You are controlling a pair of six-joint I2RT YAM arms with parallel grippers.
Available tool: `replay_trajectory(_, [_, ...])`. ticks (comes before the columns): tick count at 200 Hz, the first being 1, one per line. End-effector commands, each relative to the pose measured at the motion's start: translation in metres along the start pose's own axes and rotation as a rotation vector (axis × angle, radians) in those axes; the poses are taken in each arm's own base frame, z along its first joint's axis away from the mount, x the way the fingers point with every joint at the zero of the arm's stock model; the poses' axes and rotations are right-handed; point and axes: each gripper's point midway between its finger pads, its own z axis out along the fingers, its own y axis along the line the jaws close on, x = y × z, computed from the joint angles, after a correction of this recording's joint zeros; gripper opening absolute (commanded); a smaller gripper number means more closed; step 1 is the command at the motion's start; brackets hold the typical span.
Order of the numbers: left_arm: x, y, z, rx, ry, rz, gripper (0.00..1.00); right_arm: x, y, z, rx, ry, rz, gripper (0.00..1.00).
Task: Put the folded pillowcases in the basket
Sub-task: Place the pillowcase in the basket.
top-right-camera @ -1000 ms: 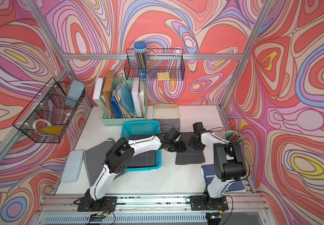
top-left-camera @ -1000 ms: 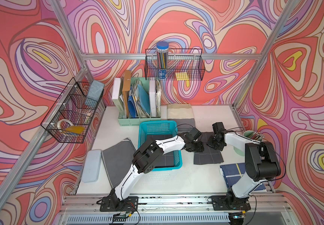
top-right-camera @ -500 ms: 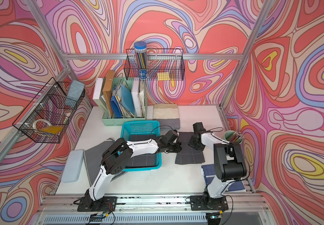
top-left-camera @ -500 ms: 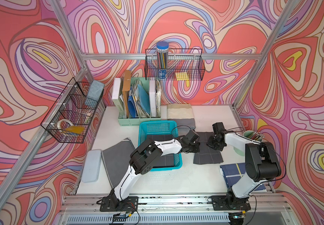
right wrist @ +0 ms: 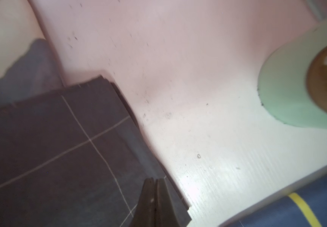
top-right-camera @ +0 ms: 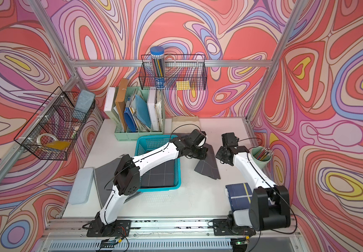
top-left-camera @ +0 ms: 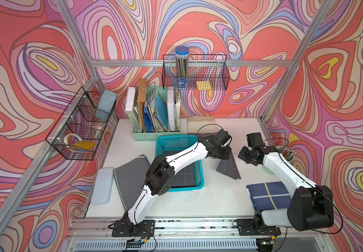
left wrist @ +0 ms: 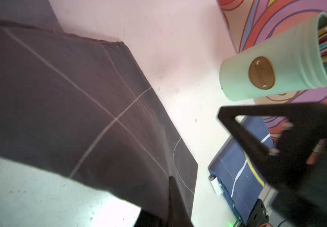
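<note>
- Pillowcase, grey, one edge raised off the desk, pinched in closed left fingers, just beside the basket.
- Right fingers pressed shut above its other edge.
- One grid cloth inside basket.

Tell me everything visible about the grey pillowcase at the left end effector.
The folded pillowcase is dark grey cloth with thin pale grid lines, in several layers. The left end effector is shut on one edge, holding it up, so it hangs tilted with its lower end apparently on the table, right of the turquoise basket, not in it.
</note>
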Motion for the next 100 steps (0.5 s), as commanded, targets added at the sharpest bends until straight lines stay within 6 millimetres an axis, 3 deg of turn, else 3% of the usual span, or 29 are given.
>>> replay_trajectory(1, [0.02,0.006,-0.029,-0.072,0.112,0.066,0.0,-0.017,-0.01,-0.025,0.035,-0.069,0.018,0.0])
replay_trajectory(21, [0.014,-0.001,-0.052,-0.07,0.123,0.128,0.0,-0.022,-0.008,-0.034,0.023,-0.087,0.01,0.0])
replay_trajectory(53, [0.006,-0.011,-0.094,-0.069,0.114,0.161,0.0,-0.02,-0.007,-0.033,0.01,-0.081,0.004,0.0])
replay_trajectory(100, [0.016,0.04,-0.15,-0.215,0.105,0.08,0.0,-0.018,-0.003,-0.033,-0.019,-0.071,0.0,0.0])
